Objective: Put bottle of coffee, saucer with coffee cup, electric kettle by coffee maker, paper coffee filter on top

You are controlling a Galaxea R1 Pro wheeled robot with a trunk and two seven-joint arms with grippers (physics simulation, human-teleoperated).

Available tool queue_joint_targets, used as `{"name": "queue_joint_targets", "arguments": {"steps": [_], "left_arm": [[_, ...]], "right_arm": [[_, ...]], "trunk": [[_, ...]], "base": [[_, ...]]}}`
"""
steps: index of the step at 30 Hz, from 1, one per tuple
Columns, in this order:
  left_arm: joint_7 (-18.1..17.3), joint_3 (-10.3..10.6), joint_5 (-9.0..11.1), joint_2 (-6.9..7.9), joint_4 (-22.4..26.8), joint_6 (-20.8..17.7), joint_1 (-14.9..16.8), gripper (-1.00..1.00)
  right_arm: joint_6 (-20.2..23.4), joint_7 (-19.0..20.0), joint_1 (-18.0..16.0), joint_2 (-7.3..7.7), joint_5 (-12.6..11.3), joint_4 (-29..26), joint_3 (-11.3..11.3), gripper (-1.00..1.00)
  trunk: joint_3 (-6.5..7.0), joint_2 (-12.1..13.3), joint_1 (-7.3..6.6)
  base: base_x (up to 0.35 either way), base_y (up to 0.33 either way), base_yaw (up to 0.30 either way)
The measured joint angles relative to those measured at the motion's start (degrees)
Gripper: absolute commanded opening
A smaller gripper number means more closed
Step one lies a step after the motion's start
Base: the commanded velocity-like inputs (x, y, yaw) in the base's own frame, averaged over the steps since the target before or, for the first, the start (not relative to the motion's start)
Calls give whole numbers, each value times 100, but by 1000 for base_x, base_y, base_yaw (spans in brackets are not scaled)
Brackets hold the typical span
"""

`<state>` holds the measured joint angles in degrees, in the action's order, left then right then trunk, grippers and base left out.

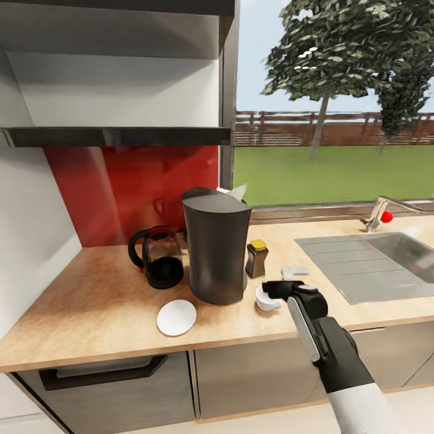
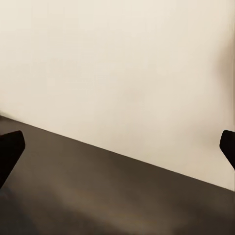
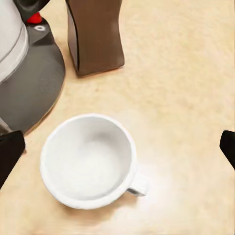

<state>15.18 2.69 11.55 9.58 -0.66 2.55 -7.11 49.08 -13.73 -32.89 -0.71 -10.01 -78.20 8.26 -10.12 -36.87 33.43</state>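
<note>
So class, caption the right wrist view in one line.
Open right end effector hovers over the empty coffee cup beside the bottle of coffee.

Ahead of you a red glossy backsplash (image 1: 120, 193) runs behind the worktop (image 1: 90, 313), with a white wall (image 1: 30, 241) closing in on the left. Above hang open shelves with dark edges. To the right you look through a wide window (image 1: 331, 102) onto a green lawn (image 1: 331, 175), a tree (image 1: 337, 48) and a brown fence (image 1: 289, 128) under a bright sky. Below the worktop you have grey cabinet fronts (image 1: 241, 380), one with a black handle (image 1: 102, 372).
</note>
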Motion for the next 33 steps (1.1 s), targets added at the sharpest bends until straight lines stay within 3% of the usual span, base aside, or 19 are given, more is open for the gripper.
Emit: {"name": "queue_joint_targets", "arguments": {"steps": [7, 16, 33], "left_arm": [[25, 0, 0, -7, -156, 3, -11, 100], [29, 3, -1, -17, -181, 0, -12, 100], [0, 0, 0, -18, -182, -5, -13, 100]], "right_arm": [[48, -21, -2, -2, -2, 232, -13, 100], [37, -400, -2, -1, -11, 676, -24, 100], [34, -424, -2, -1, -8, 954, -25, 100]], "trunk": [[0, 1, 2], [0, 0, 2], [0, 0, 1]], "base": [[40, 0, 0], [12, 0, 0], [110, 0, 0]]}}
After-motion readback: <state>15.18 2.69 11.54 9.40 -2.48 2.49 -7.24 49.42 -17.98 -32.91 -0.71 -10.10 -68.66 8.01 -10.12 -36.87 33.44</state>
